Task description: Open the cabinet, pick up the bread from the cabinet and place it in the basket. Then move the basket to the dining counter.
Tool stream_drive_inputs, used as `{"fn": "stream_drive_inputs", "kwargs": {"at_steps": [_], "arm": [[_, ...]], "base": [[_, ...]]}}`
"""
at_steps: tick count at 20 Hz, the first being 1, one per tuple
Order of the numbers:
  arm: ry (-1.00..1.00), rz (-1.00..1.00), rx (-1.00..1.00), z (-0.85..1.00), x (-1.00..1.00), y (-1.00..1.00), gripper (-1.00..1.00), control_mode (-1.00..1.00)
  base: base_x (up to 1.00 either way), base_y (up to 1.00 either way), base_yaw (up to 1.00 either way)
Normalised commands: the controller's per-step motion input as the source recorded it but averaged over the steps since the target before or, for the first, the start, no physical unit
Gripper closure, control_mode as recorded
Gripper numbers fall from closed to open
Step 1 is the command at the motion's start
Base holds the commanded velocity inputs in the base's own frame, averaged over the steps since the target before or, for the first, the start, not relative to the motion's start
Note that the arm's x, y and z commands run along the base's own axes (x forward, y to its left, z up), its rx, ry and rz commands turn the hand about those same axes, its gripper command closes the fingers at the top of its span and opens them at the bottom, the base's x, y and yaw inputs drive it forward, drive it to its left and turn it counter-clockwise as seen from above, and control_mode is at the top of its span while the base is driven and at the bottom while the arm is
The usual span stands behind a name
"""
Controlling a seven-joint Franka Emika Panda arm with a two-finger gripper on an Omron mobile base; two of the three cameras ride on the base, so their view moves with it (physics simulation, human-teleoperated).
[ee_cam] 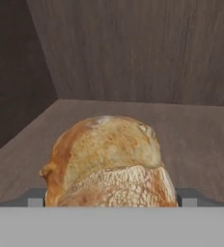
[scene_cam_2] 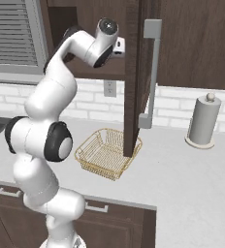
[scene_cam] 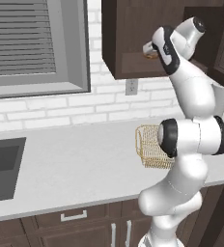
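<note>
The cabinet (scene_cam: pixel 128 29) stands open, its door (scene_cam_2: pixel 134 72) with the silver bar handle (scene_cam_2: pixel 153 72) swung out over the counter. My arm reaches up onto the cabinet's shelf. A golden-brown bread (ee_cam: pixel 106 159) lies on the shelf floor, close in front of the hand, and a bit of the bread (scene_cam: pixel 150 55) peeks out beside the hand. My gripper (ee_cam: pixel 112 198) is open, one fingertip (ee_cam: pixel 35 198) on each side of the bun. The wire basket (scene_cam_2: pixel 107 152) sits on the counter below the cabinet, also seen as the basket (scene_cam: pixel 150 144) partly behind my arm. The dining counter is out of view.
A dark sink (scene_cam: pixel 0 166) is set into the grey worktop at far left, under a window (scene_cam: pixel 32 43). A paper towel roll (scene_cam_2: pixel 202 121) stands at the right by the brick wall. The open door's lower edge hides part of the basket's right side.
</note>
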Motion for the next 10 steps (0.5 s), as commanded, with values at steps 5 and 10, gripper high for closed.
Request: {"fn": "stream_drive_inputs", "kwargs": {"at_steps": [5,10], "arm": [[-0.09,-0.10,0.00,0.11,-0.75,0.10,1.00,-1.00],[0.00,-0.15,0.00,0.19,-1.00,0.00,1.00,-1.00]], "base": [[0.00,0.00,0.00],[0.00,0.00,0.00]]}}
